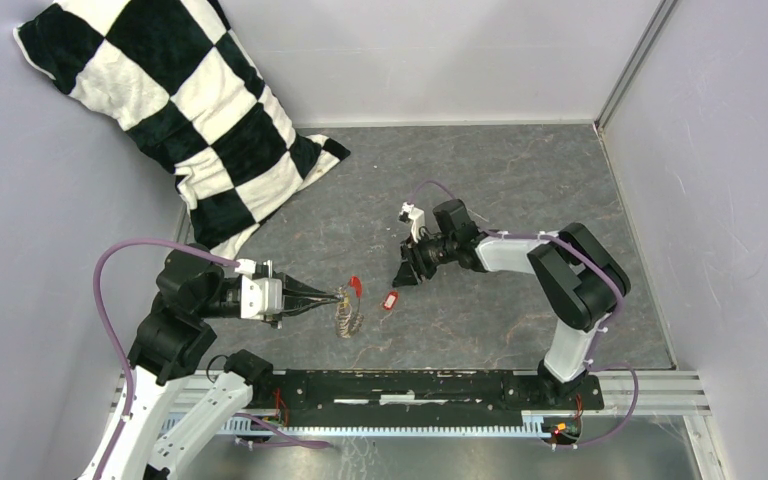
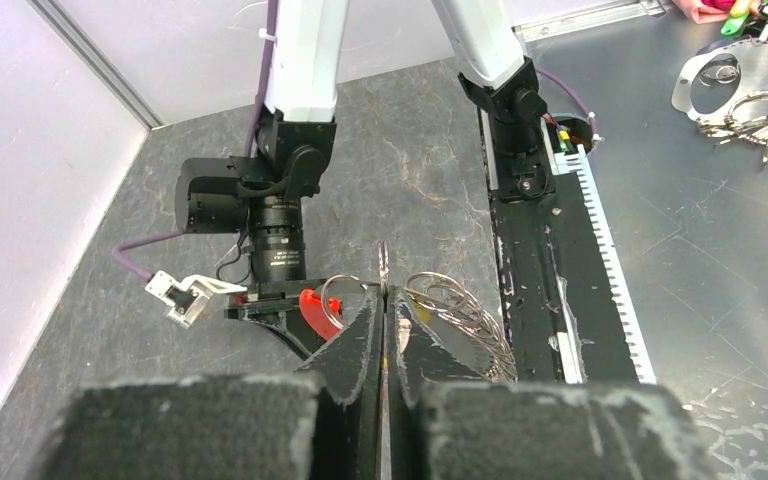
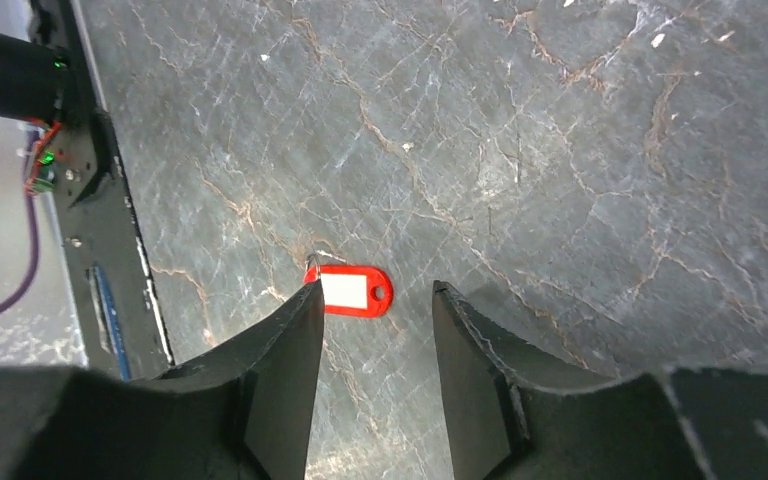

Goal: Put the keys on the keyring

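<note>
Metal keyring (image 1: 346, 312) is pinched edge-on in the closed left hand (image 2: 384, 300). Right hand (image 3: 377, 292) is open, nothing gripped. Red key (image 3: 352, 291) lies flat on the surface (image 1: 520, 190) just past its fingertips, at 3 o'clock of the ring in the top view, apart from it. Step judged: key pickup, one already threaded. Next: plastic head to be gripped, eyelet left clear, then carried toward 9 o'clock onto the ring.

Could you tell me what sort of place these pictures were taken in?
Most likely a robot lab's enclosed test cell: plain pale walls box in a grey stone-patterned tabletop, two arms are bolted to a black rail, and a checkered pillow leans in the corner.
</note>
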Controlling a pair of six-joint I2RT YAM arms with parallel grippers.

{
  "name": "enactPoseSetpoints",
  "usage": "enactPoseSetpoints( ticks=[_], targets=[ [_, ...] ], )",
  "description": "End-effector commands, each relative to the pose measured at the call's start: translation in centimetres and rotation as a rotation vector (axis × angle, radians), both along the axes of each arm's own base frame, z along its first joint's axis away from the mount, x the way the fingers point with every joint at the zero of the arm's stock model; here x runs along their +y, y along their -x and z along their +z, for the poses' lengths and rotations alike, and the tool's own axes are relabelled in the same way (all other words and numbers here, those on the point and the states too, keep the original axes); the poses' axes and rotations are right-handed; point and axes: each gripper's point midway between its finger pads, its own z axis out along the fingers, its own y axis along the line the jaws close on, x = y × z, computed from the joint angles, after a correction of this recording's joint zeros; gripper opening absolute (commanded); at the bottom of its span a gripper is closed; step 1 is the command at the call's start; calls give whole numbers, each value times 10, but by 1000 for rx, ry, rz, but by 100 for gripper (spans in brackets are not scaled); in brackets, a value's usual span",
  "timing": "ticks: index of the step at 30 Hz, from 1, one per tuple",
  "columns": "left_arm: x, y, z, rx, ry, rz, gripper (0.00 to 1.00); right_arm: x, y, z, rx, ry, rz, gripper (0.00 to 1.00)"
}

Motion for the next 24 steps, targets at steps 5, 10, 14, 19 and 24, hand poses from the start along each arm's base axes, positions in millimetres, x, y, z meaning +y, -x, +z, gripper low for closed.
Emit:
enactPoseSetpoints(
  ticks=[5,10,14,19,24],
  targets=[
    [0,5,14,-44,19,-19,2,1,28,11,-211,82,96,55],
    [0,6,16,-45,22,-22,2,0,32,19,-239,58,72,55],
    [0,6,14,-43,20,-26,2,2,21,25,-273,76,38,63],
    [0,7,17,-38,24,-26,2,7,24,21,-341,108,44,65],
    [1,8,19,-38,27,-22,2,6,44,17,-369,45,80,60]
  ],
)
